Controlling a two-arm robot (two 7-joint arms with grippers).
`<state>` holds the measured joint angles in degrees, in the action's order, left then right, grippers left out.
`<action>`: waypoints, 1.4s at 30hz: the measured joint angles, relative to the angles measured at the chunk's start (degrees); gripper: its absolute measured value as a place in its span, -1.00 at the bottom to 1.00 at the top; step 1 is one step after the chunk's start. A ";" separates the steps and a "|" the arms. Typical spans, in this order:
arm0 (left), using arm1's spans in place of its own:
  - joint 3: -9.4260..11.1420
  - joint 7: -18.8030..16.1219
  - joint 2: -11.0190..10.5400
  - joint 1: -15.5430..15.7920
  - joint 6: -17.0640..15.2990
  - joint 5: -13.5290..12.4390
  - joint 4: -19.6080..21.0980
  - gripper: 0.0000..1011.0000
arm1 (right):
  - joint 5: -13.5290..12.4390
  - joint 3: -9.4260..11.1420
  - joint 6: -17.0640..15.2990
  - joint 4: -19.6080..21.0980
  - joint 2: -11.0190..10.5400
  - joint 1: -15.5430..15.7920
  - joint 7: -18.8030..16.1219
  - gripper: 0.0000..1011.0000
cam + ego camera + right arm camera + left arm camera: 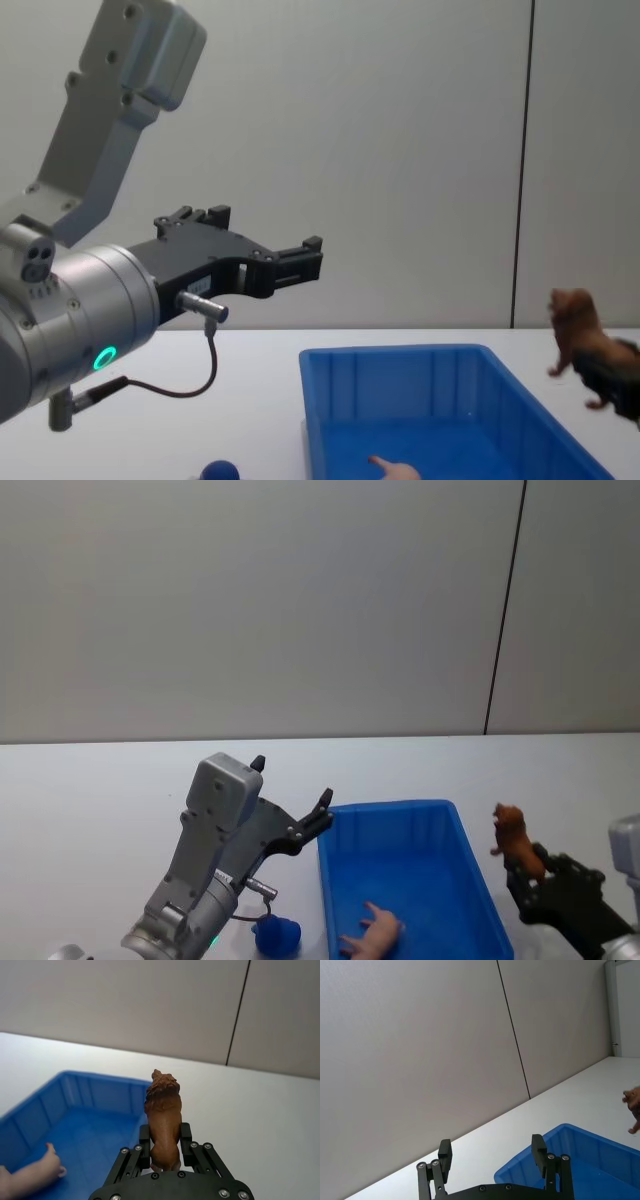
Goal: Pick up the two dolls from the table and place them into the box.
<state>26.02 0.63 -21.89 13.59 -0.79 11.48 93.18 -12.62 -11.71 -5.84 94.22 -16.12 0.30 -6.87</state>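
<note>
The brown maned doll stands upright between the fingers of my right gripper, which is shut on it. It hangs in the air just right of the blue box, about rim height. Another thing, dark blue and rounded, lies on the white table left of the box, below my left arm. My left gripper is open and empty, raised over the table by the box's far left corner, with both fingertips apart.
A pink figure lies inside the box near its front. A grey wall with a dark vertical seam stands behind the table. The table stretches wide to the left and behind the box.
</note>
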 joint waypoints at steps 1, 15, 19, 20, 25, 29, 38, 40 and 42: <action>0.00 0.00 0.00 0.00 0.00 0.00 0.00 0.98 | 0.00 -0.04 0.17 0.15 0.08 -0.15 -0.36 -0.34; 0.00 0.00 0.00 0.00 0.00 0.00 0.00 0.98 | -0.01 -2.02 0.81 -1.81 3.38 -4.50 -6.71 -0.34; 0.00 0.00 0.00 0.00 0.00 0.00 0.00 0.98 | 0.24 -2.64 0.67 -3.52 4.51 -5.98 -8.17 -0.19; 0.00 0.00 0.00 0.00 0.00 0.00 0.00 0.98 | 0.27 -2.74 0.61 -3.88 4.69 -6.25 -8.34 -0.11; 0.00 0.00 0.00 0.00 0.00 0.00 0.00 0.98 | 0.53 -3.10 0.15 -5.22 5.40 -7.23 -8.83 0.17; 0.00 0.00 0.00 0.00 0.00 0.00 0.00 0.98 | 0.92 -3.23 -0.11 -6.01 5.76 -7.72 -8.42 0.46; 0.00 0.00 0.00 0.00 0.00 0.00 0.00 0.98 | 1.80 -2.93 0.28 -5.61 5.50 -7.11 -4.87 0.95; 0.00 0.00 0.00 0.00 0.00 0.00 0.00 0.98 | 1.88 -2.78 0.46 -5.21 5.29 -6.74 -3.99 0.98; 0.00 0.00 0.00 0.00 0.00 0.00 0.00 0.98 | 1.94 -2.52 0.70 -4.58 4.93 -6.10 -2.88 0.98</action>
<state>26.02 0.63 -21.89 13.59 -0.80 11.48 93.18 -10.68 -14.23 -5.14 89.64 -11.19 -5.80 -9.74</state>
